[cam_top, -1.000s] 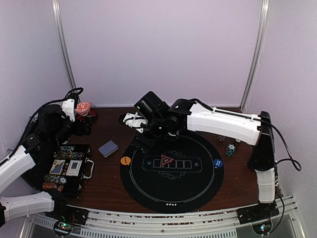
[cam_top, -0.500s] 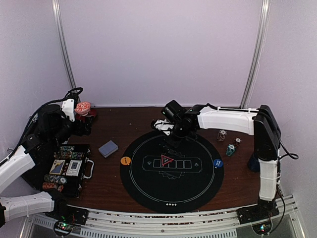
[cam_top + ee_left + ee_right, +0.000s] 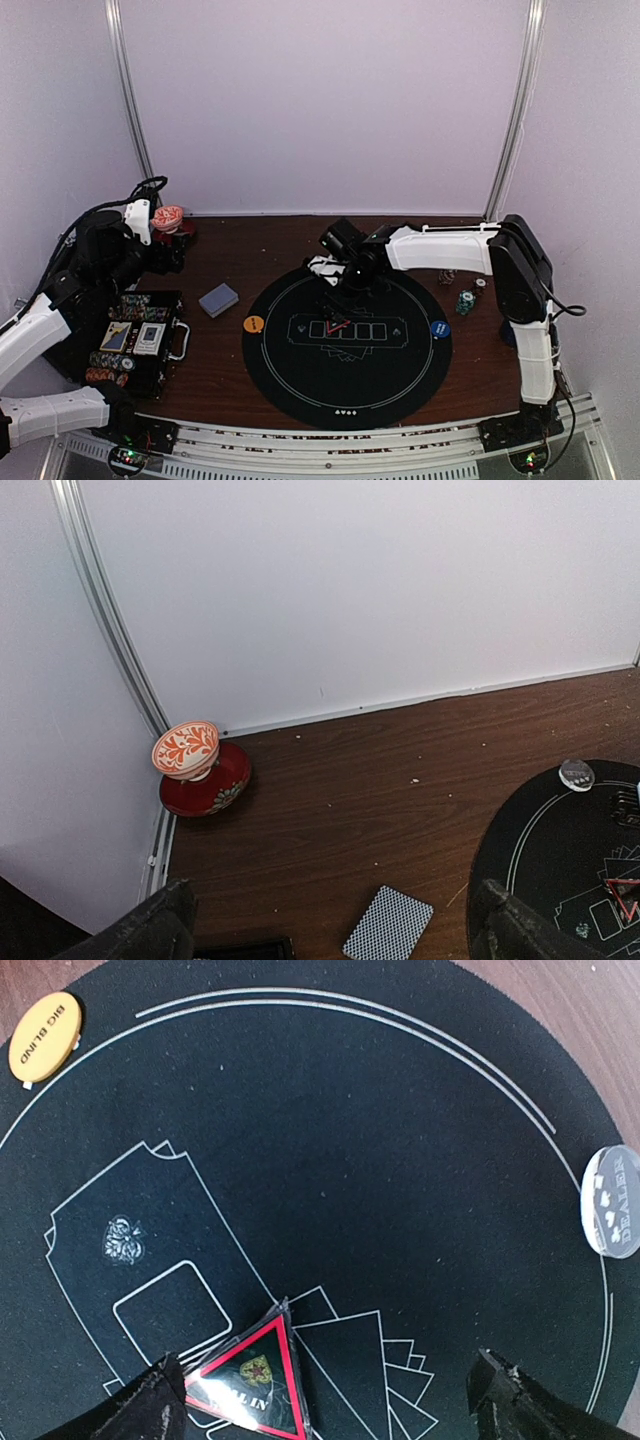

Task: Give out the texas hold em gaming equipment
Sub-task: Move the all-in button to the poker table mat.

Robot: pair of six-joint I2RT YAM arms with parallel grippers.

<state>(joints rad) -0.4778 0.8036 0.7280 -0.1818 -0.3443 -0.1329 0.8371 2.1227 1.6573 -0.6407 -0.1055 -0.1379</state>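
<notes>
A black round poker mat [image 3: 400, 375] lies mid-table. The red triangle marker [image 3: 336, 326] [image 3: 250, 1380] rests at its centre, and my right gripper [image 3: 338, 304] [image 3: 330, 1405] hangs open just above it with nothing between its fingers. An orange Big Blind button [image 3: 253, 324] [image 3: 44, 1038] sits at the mat's left rim and a blue button [image 3: 440, 328] at its right rim. A clear dealer button [image 3: 612, 1200] [image 3: 576, 774] lies near the far rim. The grey-blue card deck [image 3: 218, 299] [image 3: 388, 925] lies left of the mat. My left gripper [image 3: 170, 255] [image 3: 335, 935] is open and empty, above the wood behind the deck.
An open black case [image 3: 135, 340] with chips and card boxes sits at the left. Small chip stacks [image 3: 465, 300] stand right of the mat. A red-and-white cup [image 3: 186, 748] on its saucer [image 3: 205, 790] stands in the back left corner by the wall.
The right arm swung rightwards from the mat's left rim, then settled over the mat's centre above the triangle marker. The left arm has not moved.
</notes>
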